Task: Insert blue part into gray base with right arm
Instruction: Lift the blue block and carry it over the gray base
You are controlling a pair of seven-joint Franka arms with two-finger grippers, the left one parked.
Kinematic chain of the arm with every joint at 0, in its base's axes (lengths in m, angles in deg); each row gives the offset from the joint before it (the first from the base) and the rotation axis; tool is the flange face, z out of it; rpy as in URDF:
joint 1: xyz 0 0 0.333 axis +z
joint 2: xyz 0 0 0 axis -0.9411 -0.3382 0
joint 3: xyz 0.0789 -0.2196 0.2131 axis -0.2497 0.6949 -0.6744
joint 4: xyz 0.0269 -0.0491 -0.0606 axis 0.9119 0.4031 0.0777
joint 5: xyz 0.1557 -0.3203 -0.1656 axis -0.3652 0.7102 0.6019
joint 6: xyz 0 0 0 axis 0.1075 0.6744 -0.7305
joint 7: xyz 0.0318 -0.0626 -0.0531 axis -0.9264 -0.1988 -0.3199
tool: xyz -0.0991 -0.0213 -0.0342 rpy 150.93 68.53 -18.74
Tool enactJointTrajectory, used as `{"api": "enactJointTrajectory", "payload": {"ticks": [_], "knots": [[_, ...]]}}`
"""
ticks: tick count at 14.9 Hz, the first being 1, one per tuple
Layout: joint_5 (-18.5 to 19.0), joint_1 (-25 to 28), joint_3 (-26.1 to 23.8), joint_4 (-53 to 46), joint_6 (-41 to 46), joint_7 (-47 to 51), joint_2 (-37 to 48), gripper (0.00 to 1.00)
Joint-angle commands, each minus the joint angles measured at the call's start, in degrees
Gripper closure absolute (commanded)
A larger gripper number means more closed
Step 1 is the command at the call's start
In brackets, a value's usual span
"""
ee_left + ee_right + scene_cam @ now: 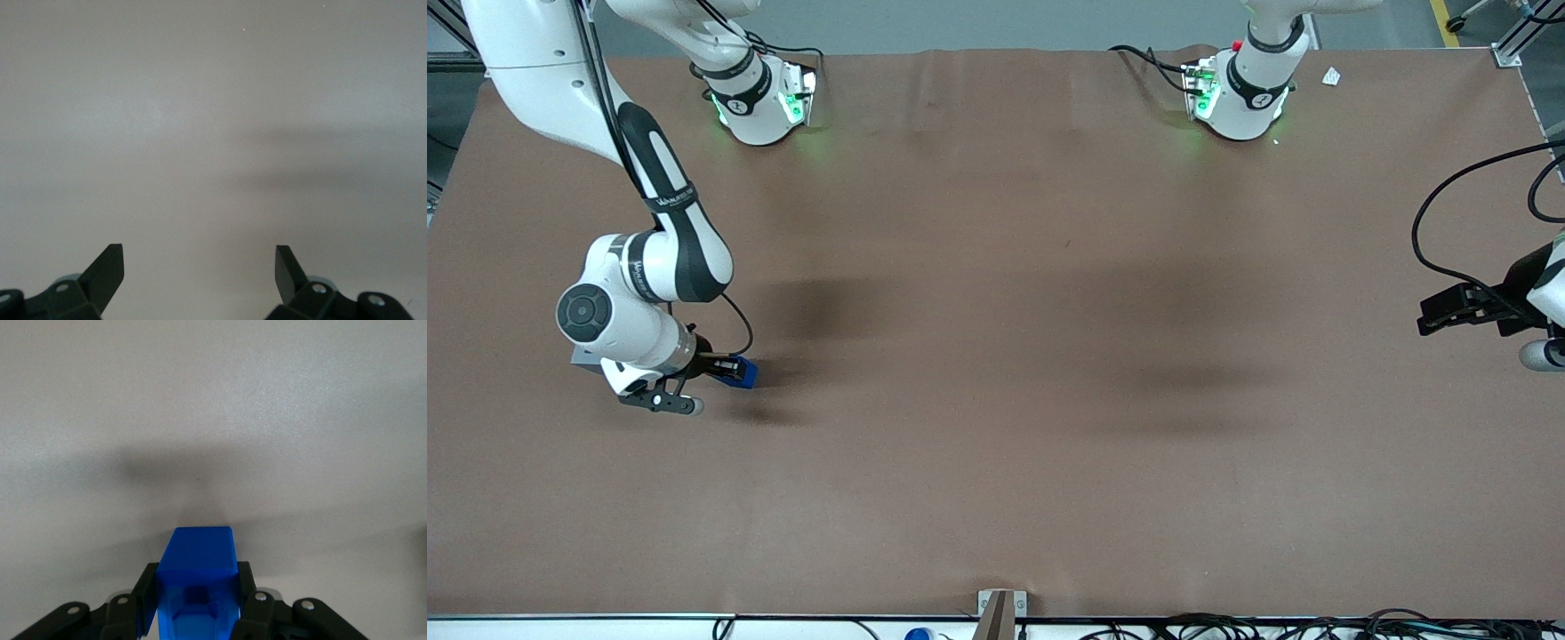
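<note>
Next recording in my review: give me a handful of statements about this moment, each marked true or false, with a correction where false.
1. The gripper is shut on the blue part. True.
2. The blue part already sits in the gray base. False: it is between the fingers, beside the base, which is mostly hidden by the right arm.
3. The gripper is toward the working arm's end of the table. True.
4. The blue part lies loose on the table. False: the fingers clamp it.
</note>
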Motion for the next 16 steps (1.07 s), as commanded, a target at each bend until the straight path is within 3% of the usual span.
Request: {"api": "enactJointTrajectory", "payload": {"ticks": [1, 12, 16], "knots": [[-0.5, 0.2, 0.0, -0.4, 2.6, 0.7, 1.5, 0.81], [0.1, -3.6, 0.3, -1.7, 13.5, -1.2, 12.1, 0.82], [0.2, -7.6, 0.3, -1.5, 14.8, -7.7, 14.7, 0.82]]}}
